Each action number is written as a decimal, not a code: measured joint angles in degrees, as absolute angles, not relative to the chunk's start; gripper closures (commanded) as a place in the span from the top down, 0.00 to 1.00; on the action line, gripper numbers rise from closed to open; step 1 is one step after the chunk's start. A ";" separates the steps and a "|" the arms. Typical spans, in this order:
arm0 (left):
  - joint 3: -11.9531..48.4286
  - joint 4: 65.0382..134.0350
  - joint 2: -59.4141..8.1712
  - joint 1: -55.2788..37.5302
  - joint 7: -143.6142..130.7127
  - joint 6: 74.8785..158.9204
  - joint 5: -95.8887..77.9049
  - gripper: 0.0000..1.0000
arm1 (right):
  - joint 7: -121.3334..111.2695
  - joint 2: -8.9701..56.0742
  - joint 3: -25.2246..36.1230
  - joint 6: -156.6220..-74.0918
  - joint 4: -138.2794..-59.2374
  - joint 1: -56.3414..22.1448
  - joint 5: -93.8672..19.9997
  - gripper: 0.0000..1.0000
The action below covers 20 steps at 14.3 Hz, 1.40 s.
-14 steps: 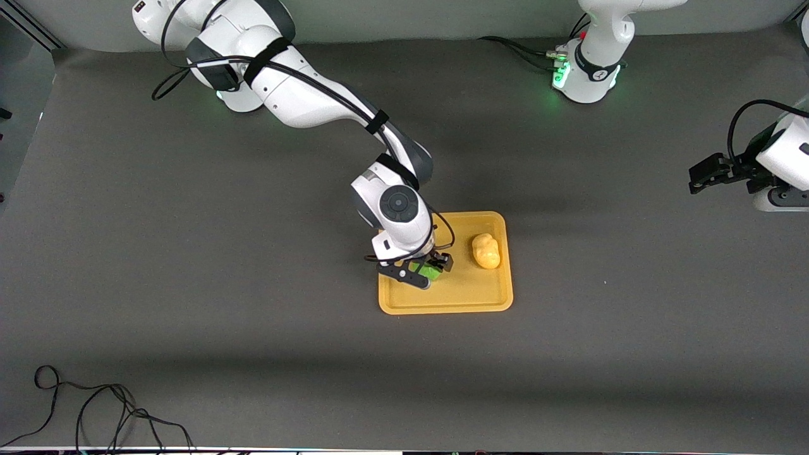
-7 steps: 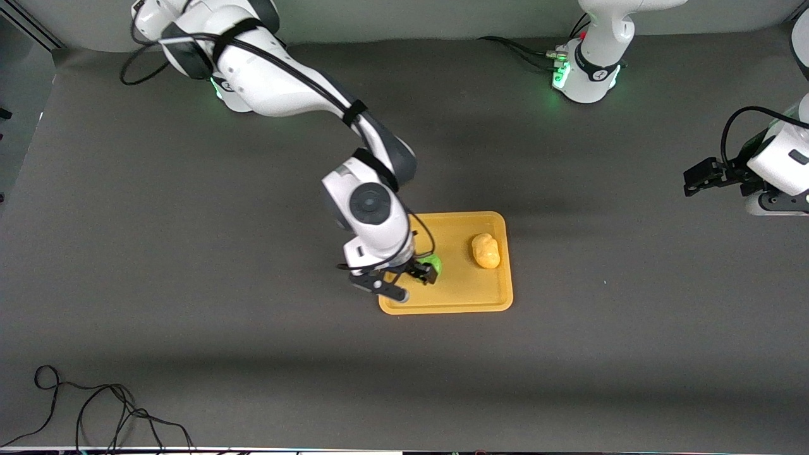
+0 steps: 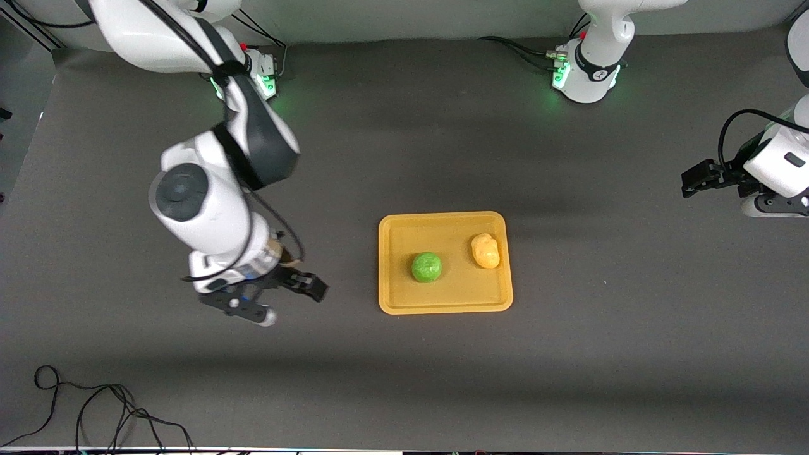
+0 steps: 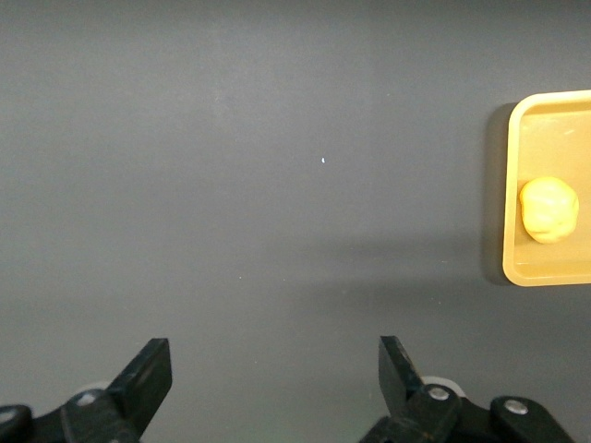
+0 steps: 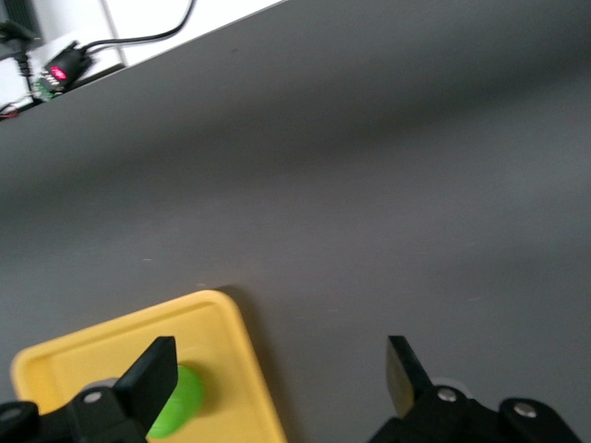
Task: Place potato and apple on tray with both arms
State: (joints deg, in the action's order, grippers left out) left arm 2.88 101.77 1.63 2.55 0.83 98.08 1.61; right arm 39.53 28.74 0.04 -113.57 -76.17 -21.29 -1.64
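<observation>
apple [image 3: 426, 266], potato [image 3: 485, 251] on tray [image 3: 444, 303] | right gripper [image 3: 285, 301] apparently released

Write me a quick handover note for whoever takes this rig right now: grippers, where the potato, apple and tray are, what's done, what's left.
Right gripper: open, empty, over bare table toward the right arm's end, clear of the tray.
Left gripper: open, empty, waiting at the left arm's end of the table.
Tray: mid-table.
Apple: on the tray, toward the right arm's end.
Potato: on the tray beside the apple, toward the left arm's end, not touching it.
Done: both items are on the tray.
Left: nothing to place; apparently only parking the arms.
</observation>
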 measured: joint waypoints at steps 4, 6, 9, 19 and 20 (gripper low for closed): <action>2.83 102.46 1.62 2.57 0.84 99.10 1.61 1.00 | 30.60 16.77 0.11 -110.80 -88.39 -13.65 -1.57 1.00; 2.81 102.50 1.62 2.58 0.84 99.17 1.61 1.00 | 25.91 11.28 -0.11 -105.85 -91.41 -9.00 -1.54 1.00; 2.80 102.52 1.70 2.58 0.85 99.18 1.61 1.00 | 20.07 5.29 -1.92 -99.38 -92.31 -1.73 -1.52 1.00; 2.78 102.53 2.21 2.58 0.86 99.18 1.61 1.00 | 12.15 -3.96 -11.91 -90.84 -93.67 10.97 -1.37 1.00; 2.78 102.53 2.21 2.59 0.85 99.18 1.61 1.00 | 12.14 -3.90 -11.98 -90.84 -93.90 10.96 -1.37 1.00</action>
